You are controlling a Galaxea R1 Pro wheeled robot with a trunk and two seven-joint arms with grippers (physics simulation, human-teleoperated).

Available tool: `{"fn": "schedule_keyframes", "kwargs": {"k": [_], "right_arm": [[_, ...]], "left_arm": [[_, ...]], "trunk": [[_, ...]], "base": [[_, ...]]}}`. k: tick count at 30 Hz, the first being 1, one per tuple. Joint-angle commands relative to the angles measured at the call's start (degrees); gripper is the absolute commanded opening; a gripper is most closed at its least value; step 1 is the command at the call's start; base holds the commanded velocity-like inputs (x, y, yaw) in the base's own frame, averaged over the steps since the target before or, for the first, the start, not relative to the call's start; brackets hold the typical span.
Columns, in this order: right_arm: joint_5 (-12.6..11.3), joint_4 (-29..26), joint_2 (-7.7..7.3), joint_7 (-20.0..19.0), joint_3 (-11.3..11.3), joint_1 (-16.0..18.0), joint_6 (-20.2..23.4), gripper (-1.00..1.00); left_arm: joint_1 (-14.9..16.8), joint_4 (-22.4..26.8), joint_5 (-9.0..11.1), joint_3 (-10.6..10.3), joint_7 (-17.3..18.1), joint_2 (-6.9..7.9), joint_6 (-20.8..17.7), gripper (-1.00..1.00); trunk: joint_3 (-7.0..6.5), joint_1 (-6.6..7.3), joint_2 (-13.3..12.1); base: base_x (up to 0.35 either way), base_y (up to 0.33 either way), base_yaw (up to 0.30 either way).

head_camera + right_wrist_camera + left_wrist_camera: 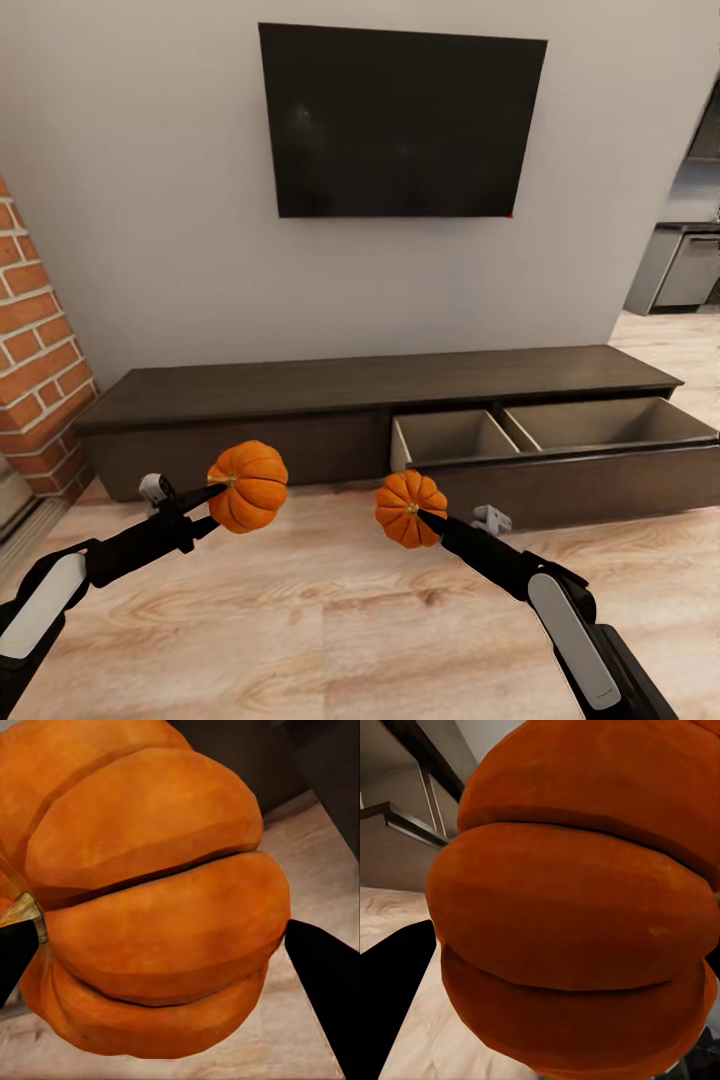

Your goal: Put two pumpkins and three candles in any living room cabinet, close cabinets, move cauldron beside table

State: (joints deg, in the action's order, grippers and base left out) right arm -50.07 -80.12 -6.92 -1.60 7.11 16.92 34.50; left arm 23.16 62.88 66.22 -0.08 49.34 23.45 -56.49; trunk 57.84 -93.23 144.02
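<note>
We see two bright-orange ribbed pumpkins (248, 486) (408, 508), a dark-brown cabinet (300, 420) with a pale beige drawer (560, 425) interior, a black TV (400, 120), a grey wall (150, 200), red brick (35, 370), and a light wood-grain floor (330, 620).

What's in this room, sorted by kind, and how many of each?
Pumpkins: 2, the larger in the left gripper, the smaller in the right gripper
Cabinets: 1, its right drawer open
TVs: 1
Brick columns: 1
Total: 5
</note>
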Motion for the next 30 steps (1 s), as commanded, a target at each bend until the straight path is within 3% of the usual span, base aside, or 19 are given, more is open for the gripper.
{"fn": "schedule_keyframes", "kwargs": {"k": [1, 24, 30], "right_arm": [[-0.33, -0.03, -0.03, -0.24, 0.01, 0.04, 0.13, -1.0], [-0.38, -0.03, -0.1, -0.32, -0.07, 0.04, 0.17, -1.0], [-0.38, -0.04, -0.1, -0.28, -0.07, 0.04, 0.22, -1.0]], "left_arm": [[0.04, 0.05, 0.63, 0.02, 0.05, 0.02, -0.46, -1.0], [0.04, 0.05, 0.4, -0.01, 0.01, -0.07, -0.4, -1.0], [0.04, 0.07, 0.34, 0.14, 0.04, -0.02, -0.38, -1.0]], "trunk": [[0.05, 0.0, 0.03], [0.05, 0.0, 0.03], [0.05, 0.0, 0.03]], "base": [[0.162, -0.295, -0.011], [0.158, -0.293, -0.001], [0.066, -0.097, 0.0]]}}
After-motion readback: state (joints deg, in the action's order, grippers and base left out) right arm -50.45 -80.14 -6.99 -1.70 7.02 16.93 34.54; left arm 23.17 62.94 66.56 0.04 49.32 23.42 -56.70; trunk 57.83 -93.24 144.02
